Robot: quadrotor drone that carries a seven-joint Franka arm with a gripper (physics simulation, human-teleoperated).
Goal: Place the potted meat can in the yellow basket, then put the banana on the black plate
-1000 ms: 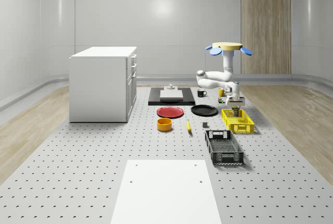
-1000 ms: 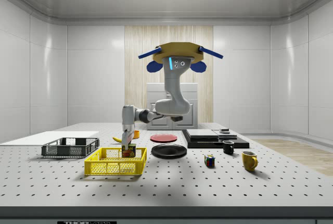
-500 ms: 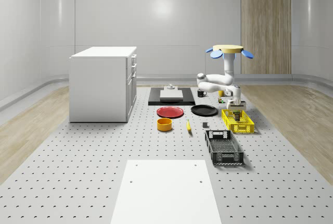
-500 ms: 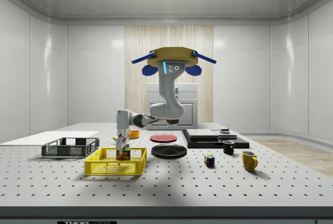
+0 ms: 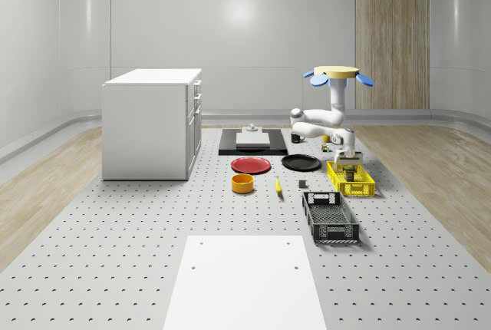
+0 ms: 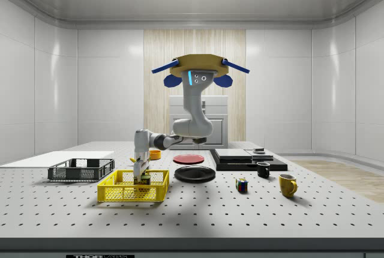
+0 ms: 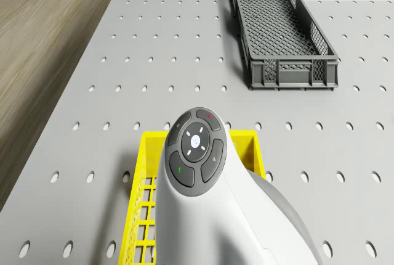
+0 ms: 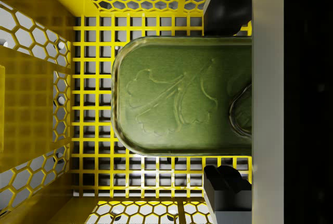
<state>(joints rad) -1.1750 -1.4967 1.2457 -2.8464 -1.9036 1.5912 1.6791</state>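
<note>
One task item, the potted meat can (image 8: 182,96), sits low inside the yellow basket (image 6: 133,186), close above its mesh floor; contact with the floor cannot be confirmed. The gripper (image 6: 142,172) reaches down into the yellow basket, and its fingers (image 8: 226,182) bracket the can's two long sides, open and not clamping it. The drone (image 6: 200,69) hovers above the table, beside the yellow basket, with the arm stretched out over the basket.

The can is judged rigid, moderately light and smooth-sided, so slip is the main risk; the long flat sides are the correct hold.

The banana (image 5: 278,185) lies on the table (image 5: 115,253), apart from the yellow basket, past the black plate's near edge. It is judged soft and curved; grasp it across the middle with light force.
</note>
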